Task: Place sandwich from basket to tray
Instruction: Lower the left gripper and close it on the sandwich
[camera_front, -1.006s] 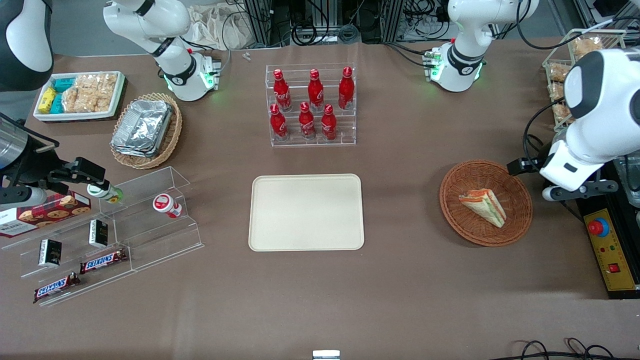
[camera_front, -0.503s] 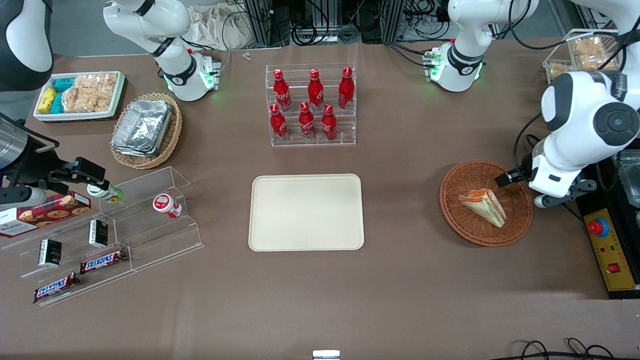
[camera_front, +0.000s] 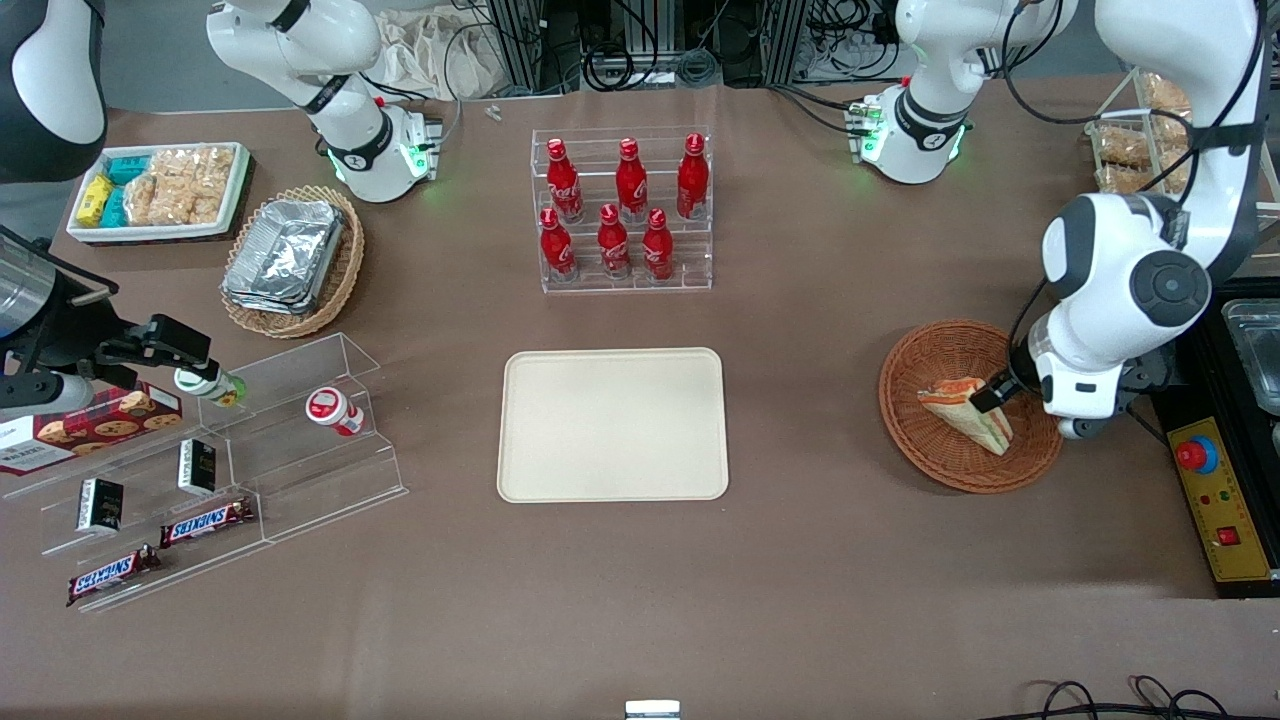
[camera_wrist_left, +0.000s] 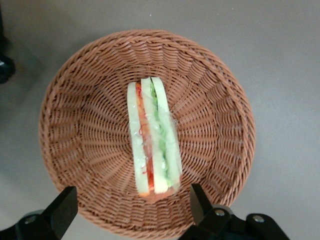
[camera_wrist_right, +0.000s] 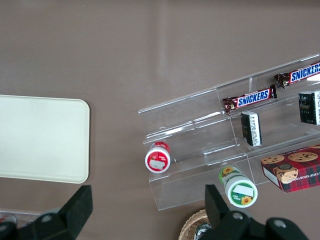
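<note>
The sandwich, a wedge of white bread with red and green filling, lies in the round reddish-brown wicker basket toward the working arm's end of the table. My left gripper hangs open well above the basket, over the sandwich's end toward the working arm. In the left wrist view the sandwich lies on its side in the basket, and my gripper has its two black fingers spread wide, one past each side of the sandwich's end, touching nothing. The beige tray lies flat mid-table, bare.
A clear rack of red bottles stands farther from the front camera than the tray. Clear shelves with snacks, a tan basket of foil containers and a white snack tray sit toward the parked arm's end. A yellow control box lies beside the basket.
The left arm has swung in from the table's edge and come down over the basket; its gripper now hangs above the sandwich. The sandwich has not moved.
</note>
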